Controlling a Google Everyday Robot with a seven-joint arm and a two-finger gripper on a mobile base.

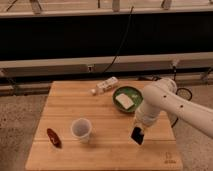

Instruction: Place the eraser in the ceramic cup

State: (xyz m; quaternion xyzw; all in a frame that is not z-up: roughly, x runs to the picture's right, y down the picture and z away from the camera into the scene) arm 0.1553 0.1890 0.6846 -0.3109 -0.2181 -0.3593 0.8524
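The ceramic cup (81, 129) is small, round and whitish, and stands upright on the wooden table (105, 107), left of centre. My gripper (137, 135) holds a dark shape at the end of the white arm (157, 102). It hangs well above the table to the right of the cup, about a cup's width or two away. A pale flat block (125, 101) lies in the green bowl (127, 95); it could be the eraser, but I cannot tell. I see no eraser elsewhere, unless it is the dark shape at the gripper's tip.
A small white bottle (105, 86) lies on its side at the back of the table. A dark red object (53, 137) lies near the front left edge. A black cable (182, 92) runs off the right side.
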